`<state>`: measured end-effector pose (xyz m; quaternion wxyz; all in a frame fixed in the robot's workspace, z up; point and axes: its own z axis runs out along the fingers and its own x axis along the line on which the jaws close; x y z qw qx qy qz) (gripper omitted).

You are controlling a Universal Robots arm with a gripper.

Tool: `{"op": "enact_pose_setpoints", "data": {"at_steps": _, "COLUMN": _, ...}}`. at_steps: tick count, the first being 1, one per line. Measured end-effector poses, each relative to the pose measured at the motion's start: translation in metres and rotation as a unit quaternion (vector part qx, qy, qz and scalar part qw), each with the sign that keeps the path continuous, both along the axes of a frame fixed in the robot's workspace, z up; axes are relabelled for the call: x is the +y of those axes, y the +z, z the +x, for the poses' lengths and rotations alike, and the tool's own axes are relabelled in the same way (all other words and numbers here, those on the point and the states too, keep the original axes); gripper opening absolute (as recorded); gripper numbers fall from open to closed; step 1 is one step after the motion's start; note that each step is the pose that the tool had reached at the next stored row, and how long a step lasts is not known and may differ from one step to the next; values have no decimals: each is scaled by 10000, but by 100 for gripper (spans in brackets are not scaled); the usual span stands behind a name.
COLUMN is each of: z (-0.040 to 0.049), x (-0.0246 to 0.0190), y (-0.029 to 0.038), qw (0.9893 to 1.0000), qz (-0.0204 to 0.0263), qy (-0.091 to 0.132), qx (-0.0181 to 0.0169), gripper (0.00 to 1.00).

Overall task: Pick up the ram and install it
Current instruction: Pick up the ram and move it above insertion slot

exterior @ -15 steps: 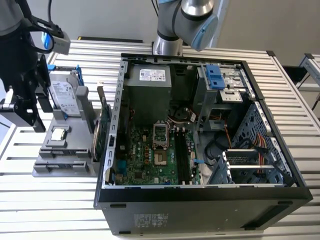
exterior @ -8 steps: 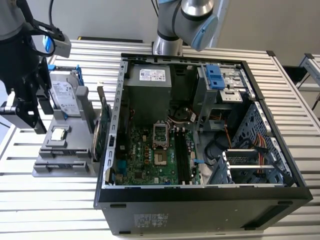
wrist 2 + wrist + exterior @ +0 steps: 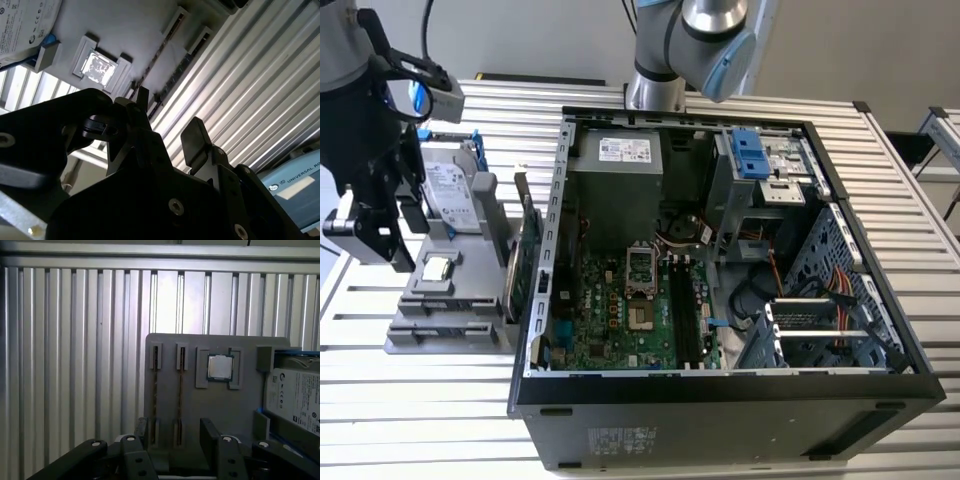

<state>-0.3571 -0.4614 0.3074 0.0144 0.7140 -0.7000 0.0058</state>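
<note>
Ribbed metal table lies under my gripper, whose fingers stand wide apart and hold nothing. I see the ram on edge in a slot of the grey holder near the fingertips, beside a second stick and a silver chip.

Printed labels mark the hard drive, power supply and arm's cap.

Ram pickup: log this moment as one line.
black two-finger gripper: open, empty, near grey slotted tray | thin dark ram sticks: two, on edge in tray, ungripped | install: not done
</note>
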Motion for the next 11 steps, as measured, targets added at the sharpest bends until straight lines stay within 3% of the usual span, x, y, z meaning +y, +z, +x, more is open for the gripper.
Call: {"op": "enact_pose_setpoints", "data": {"at_steps": 11, "z": 10, "x": -5, "y": -88, "qw": 10000, "qz": 0, "qy": 0, "qx": 0, "gripper": 100}}
